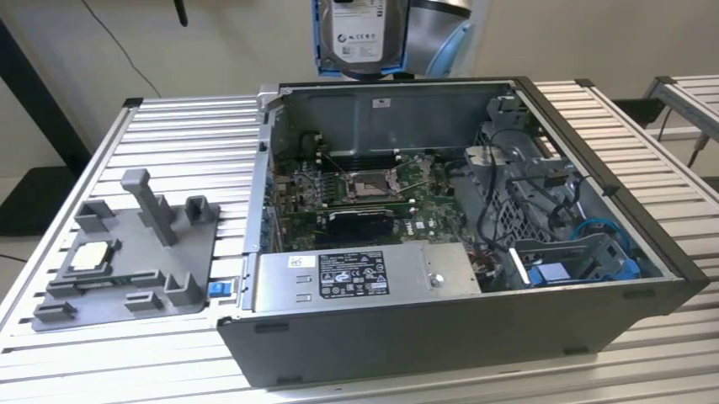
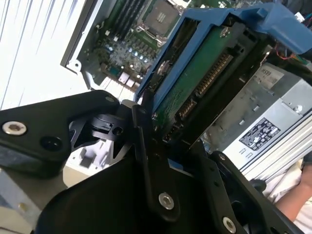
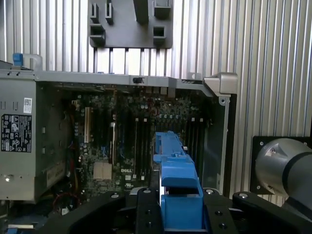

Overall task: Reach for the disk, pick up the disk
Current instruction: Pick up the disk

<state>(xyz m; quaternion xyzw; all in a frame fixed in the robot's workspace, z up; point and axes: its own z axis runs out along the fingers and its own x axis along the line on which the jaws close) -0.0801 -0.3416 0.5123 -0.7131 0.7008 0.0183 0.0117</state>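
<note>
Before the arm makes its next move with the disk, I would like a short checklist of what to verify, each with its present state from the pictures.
1. Disk in the gripper: ok. In the second wrist view the gripper is shut on the disk by its blue carrier edge.
2. Disk lifted out of the computer case: ok. In the exterior view the disk hangs above the rear wall of the case.
3. Disk level: not ok. It hangs upright, label facing the camera.
4. Grip firm enough: cannot tell.
5. Cables free of the disk: ok. They lie inside the case, below it.
6. Grey fixture on the table undisturbed: ok.
</note>
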